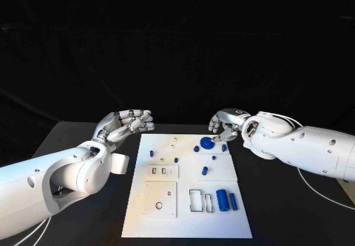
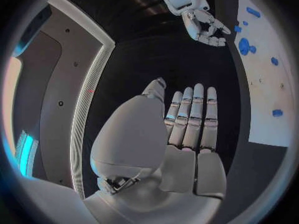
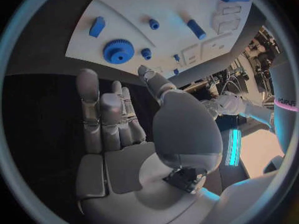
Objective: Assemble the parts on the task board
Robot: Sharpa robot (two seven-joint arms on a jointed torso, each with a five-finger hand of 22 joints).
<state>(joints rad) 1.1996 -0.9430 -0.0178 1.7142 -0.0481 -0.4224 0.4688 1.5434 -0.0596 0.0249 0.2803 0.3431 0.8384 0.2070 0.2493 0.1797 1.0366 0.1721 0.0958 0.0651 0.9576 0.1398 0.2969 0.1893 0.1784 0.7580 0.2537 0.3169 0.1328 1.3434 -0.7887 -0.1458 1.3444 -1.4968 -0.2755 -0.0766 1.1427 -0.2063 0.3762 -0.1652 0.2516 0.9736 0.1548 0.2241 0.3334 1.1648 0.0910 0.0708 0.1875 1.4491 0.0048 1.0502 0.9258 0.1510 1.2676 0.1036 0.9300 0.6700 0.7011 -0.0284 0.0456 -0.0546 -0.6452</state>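
So the white task board (image 1: 185,215) sits in the middle of the black table (image 1: 281,215), with the little blue parts spread over it. There's a blue gear (image 1: 207,142) near the far right corner, a few small blue pegs (image 1: 205,170) dotted around the middle, and two longer blue cylinders (image 1: 222,200) lying side by side near the front right, just beside an empty rectangular slot (image 1: 195,200). The left hand (image 1: 125,125) hangs just off the board's far left corner, fingers loosely curled in the head view but straight and apart from the wrist camera, and it's got nothing in it. The right hand (image 1: 225,125) is up by the far right corner, right next to the gear, fingers apart and empty too; can't tell if it's actually touching the gear.
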